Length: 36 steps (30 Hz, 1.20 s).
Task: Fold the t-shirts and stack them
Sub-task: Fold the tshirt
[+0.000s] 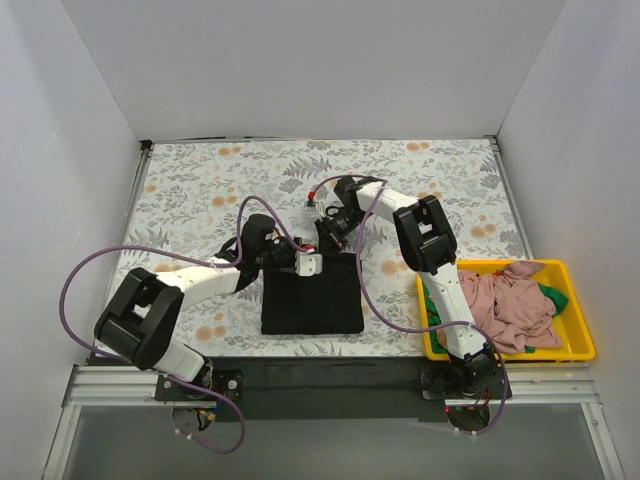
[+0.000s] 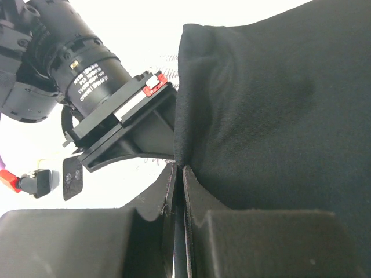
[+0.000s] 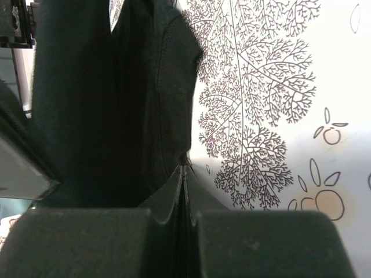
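Note:
The black t-shirt lies partly folded as a dark rectangle near the table's front middle. My left gripper is shut on its far edge from the left; the black cloth is pinched between the jaws. My right gripper is shut on the same far edge from the right, with black cloth in its jaws. The two grippers are close together. The pink t-shirt and the green t-shirt lie bunched in the yellow bin.
The yellow bin stands at the front right beside the right arm's base. The floral tablecloth covers the table, and also shows in the right wrist view. White walls close off the left, back and right sides.

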Each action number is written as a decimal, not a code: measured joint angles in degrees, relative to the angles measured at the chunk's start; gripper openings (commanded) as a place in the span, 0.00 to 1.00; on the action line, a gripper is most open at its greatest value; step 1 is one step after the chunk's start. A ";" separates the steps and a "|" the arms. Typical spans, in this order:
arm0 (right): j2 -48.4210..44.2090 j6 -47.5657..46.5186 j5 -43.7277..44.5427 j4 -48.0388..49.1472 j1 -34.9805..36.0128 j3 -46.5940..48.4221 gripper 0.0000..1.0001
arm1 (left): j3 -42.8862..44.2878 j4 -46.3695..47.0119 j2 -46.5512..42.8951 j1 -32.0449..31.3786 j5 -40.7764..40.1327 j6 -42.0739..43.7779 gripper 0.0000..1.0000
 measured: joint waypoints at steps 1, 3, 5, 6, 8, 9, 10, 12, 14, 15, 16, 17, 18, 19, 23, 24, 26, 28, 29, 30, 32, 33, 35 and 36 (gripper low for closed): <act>0.02 -0.22 -0.02 -0.17 0.00 0.00 0.04 | 0.00 0.72 0.61 -0.02 -0.35 0.09 0.00; 0.02 -0.37 -0.02 -0.33 0.00 0.00 0.04 | 0.00 1.73 1.75 -0.09 -1.01 0.31 0.00; 0.02 -0.42 -0.02 -0.37 0.00 0.00 0.04 | -0.02 2.51 2.71 -0.09 -1.42 0.57 0.00; 0.02 -0.44 -0.02 -0.39 0.00 0.00 0.03 | -0.02 2.95 3.02 -0.09 -1.55 0.70 0.00; 0.02 -0.44 -0.02 -0.42 0.00 0.00 0.03 | -0.13 4.28 3.52 -0.13 -2.14 0.74 0.00; 0.02 -0.44 -0.02 -0.46 0.00 0.00 0.03 | -0.31 5.31 3.76 -0.13 -2.47 0.76 0.00; 0.04 -0.44 -0.02 -0.48 0.00 0.00 0.03 | -0.42 6.25 4.15 -0.15 -2.75 0.76 0.00; 0.04 -0.44 -0.02 -0.50 0.00 0.00 0.03 | -0.61 7.82 5.07 -0.15 -3.23 0.98 0.00; 0.04 -0.42 -0.02 -0.52 0.00 0.00 0.04 | -1.55 9.51 5.68 -0.15 -3.50 1.66 0.00; 0.04 -0.39 0.00 -0.52 0.00 0.02 0.04 | -2.34 10.60 5.90 -0.15 -3.54 2.10 0.00; 0.04 -0.37 0.04 -0.57 0.00 0.09 0.04 | -3.15 11.69 6.01 -0.15 -3.63 2.58 0.00; 0.04 -0.35 0.15 -0.61 0.00 0.13 0.04 | -4.28 13.07 6.10 -0.15 -3.76 3.17 0.00; 0.04 -0.31 0.28 -0.70 0.00 0.24 0.04 | -5.40 14.49 6.27 -0.15 -3.85 3.72 0.00; 0.04 -0.24 0.55 -0.83 0.00 0.48 0.05 | -6.36 15.89 6.58 -0.15 -3.98 4.20 0.00; -0.09 0.24 2.75 -1.62 0.42 1.75 0.09 | -7.96 18.71 7.41 -0.15 -4.57 5.31 0.00; -0.35 0.35 3.67 -1.79 0.57 1.97 0.14 | -7.96 19.21 7.41 -0.15 -4.57 5.46 0.00; -1.22 0.52 6.10 -1.92 0.85 2.34 0.22 | -7.96 20.13 7.41 -0.15 -4.57 5.86 0.07; -2.32 0.81 9.81 -1.97 1.09 3.43 0.34 | -8.17 20.87 7.41 -0.15 -4.52 6.38 0.18; -2.89 0.85 11.54 -1.95 1.09 4.11 0.38 | -8.41 21.18 7.39 -0.15 -4.50 6.69 0.26; -3.50 0.94 13.38 -1.84 0.92 4.87 0.46 | -8.59 21.22 7.30 -0.15 -4.52 6.86 0.29; -5.03 1.03 16.52 -1.53 0.11 6.03 0.51 | -8.57 20.31 6.64 -0.15 -4.87 6.38 0.34; -5.84 0.92 17.77 -1.55 -0.52 6.43 0.53 | -8.44 19.15 5.75 -0.15 -5.27 5.90 0.35; -8.13 0.50 20.26 -1.44 -2.29 6.97 0.53 | -7.32 15.30 3.10 -0.04 -5.97 3.37 0.37; -9.51 0.22 21.22 -1.42 -3.37 6.99 0.53 | -5.90 12.26 1.60 0.24 -6.25 1.57 0.38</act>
